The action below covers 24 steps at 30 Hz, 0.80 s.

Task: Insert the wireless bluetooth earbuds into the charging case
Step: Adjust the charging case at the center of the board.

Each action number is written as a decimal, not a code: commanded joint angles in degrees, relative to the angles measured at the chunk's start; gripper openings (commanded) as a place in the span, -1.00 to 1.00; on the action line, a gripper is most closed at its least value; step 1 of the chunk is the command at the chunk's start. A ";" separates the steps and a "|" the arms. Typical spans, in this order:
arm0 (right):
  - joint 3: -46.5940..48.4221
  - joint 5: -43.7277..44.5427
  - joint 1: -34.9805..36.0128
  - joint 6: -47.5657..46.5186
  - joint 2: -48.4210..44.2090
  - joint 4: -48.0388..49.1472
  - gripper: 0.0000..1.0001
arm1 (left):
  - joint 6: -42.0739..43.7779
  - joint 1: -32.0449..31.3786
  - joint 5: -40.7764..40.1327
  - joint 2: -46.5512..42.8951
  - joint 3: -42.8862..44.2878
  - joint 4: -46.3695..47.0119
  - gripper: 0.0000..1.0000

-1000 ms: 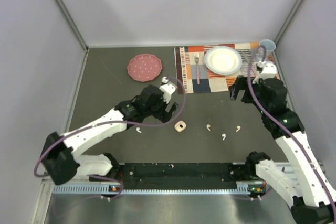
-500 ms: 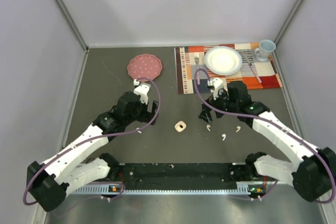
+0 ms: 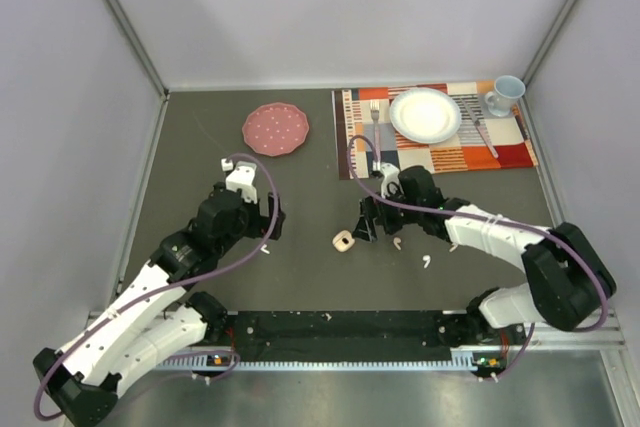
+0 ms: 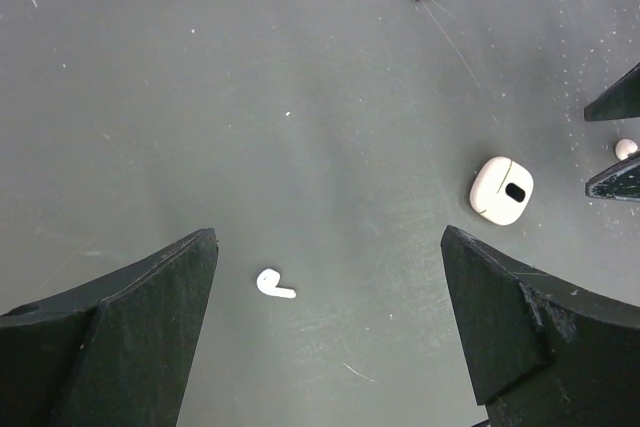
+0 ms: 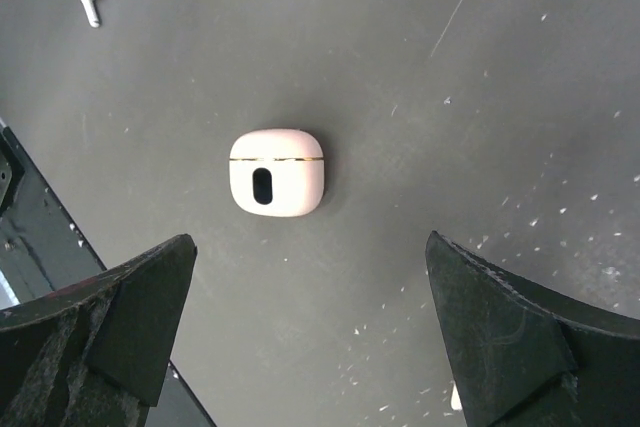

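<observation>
Right wrist: right gripper (image 5: 310,242) swung over the charging case (image 5: 275,172), jaws wide. Left gripper (image 4: 328,237), also wide, frames 1 earbud (image 4: 273,284); I'd grab next.

Charging case (image 3: 343,241): bare table (image 3: 300,187) on its left, far and near sides, passable. Right gripper (image 3: 366,221), jaws wide, hangs just right of it; an earbud (image 3: 397,243) lies beyond.

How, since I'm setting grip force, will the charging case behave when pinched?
The charging case looks smooth and rounded, so it may slip when squeezed. Lying flat, lid shut, it probably won't roll. Small against the right gripper, it is likely light, sliding if nudged.
</observation>
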 commanded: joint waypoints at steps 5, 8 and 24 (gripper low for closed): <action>2.82 -0.45 3.46 3.60 5.66 5.54 0.98 | -2.12 0.23 -2.58 -3.70 -2.04 -2.76 0.98; 3.70 -0.18 4.43 4.56 8.47 7.11 0.93 | -1.86 0.23 -2.67 -4.06 -1.60 -3.37 0.98; 6.51 0.69 10.22 9.22 14.80 6.41 0.74 | -1.15 0.23 -2.76 -3.45 -1.16 -3.90 0.98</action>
